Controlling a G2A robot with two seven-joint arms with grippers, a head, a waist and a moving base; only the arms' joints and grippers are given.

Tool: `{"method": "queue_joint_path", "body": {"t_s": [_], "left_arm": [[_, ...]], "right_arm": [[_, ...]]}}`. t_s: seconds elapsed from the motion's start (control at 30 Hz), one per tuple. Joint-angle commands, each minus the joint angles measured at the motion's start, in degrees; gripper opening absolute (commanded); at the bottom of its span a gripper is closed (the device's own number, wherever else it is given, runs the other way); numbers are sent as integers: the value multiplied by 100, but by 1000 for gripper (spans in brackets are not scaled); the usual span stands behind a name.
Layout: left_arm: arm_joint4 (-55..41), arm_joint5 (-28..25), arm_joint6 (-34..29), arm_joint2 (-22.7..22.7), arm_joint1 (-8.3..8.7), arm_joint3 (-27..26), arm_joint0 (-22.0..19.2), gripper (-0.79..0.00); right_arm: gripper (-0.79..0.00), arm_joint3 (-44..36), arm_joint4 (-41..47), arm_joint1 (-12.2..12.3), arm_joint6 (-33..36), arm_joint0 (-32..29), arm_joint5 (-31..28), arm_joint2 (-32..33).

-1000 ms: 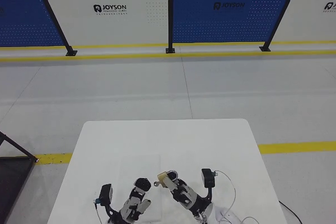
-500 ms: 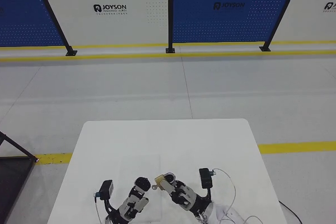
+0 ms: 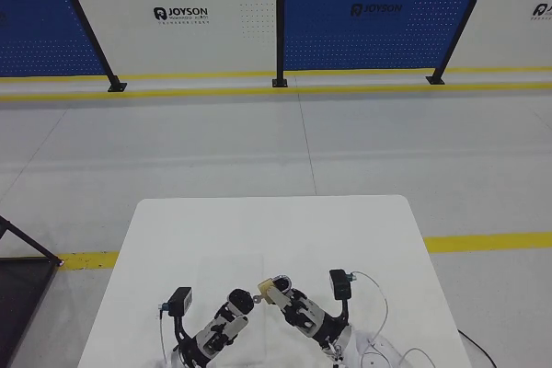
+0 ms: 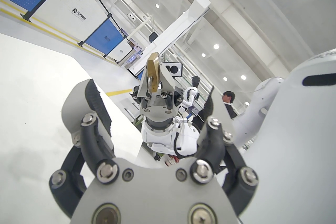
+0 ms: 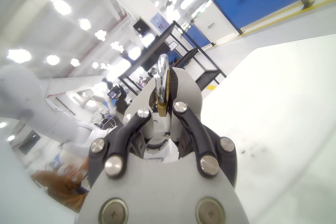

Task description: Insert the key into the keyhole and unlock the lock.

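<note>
1. Two claws are sitting close together at the 6 o'clock edge of the table (image 3: 258,230), and I am watching the gap between them.
2. The right claw (image 5: 164,80) is clenching the lock (image 4: 153,70). Its fingers are pinching the flat brass sides, and the silver shackle (image 5: 162,64) is showing past them.
3. The left claw (image 3: 242,298) is standing released, its fingers spread wide with nothing between them.
4. From the left claw, the lock is lying at about 3 o'clock in the top view, just beside it and apart from it. The left arm is the free one and the nearer one.
5. I am judging the lock's long axis to be running across the right claw's fingers, on the 2-to-8 line with the shackle toward 2 o'clock.
6. I am not finding the key for certain. A silvery bit (image 3: 256,298) is showing between the claws from above, too small to tell. The keyhole is hidden.
7. I am reckoning the coming move depends on lining the key up with that axis.
</note>
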Motion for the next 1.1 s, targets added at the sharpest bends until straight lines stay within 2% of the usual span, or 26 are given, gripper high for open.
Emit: {"method": "queue_joint_path", "body": {"t_s": [0.0,0.13,0.37,0.53,0.57,0.63,1.07], "left_arm": [[-160,0,-157,-16,47,-27,-6,-502],[-374,0,-438,14,114,-46,-51,-554],[-351,0,-439,74,126,19,-134,-576],[-278,0,-378,126,118,48,-193,-637],[-253,0,-364,133,117,59,-202,-659],[-208,0,-336,152,113,64,-217,-785],[214,0,5,118,97,162,-246,-785]], "right_arm": [[-785,-6,24,6,34,3,9,2],[-785,-25,41,17,92,1,26,-11],[-785,-94,-67,33,85,-50,28,-39],[-785,-107,-125,40,101,-49,59,-69],[-785,-104,-134,41,104,-50,71,-79],[-785,-104,-144,42,101,-45,86,-97],[-785,-102,-201,53,23,-48,157,-156]]}}
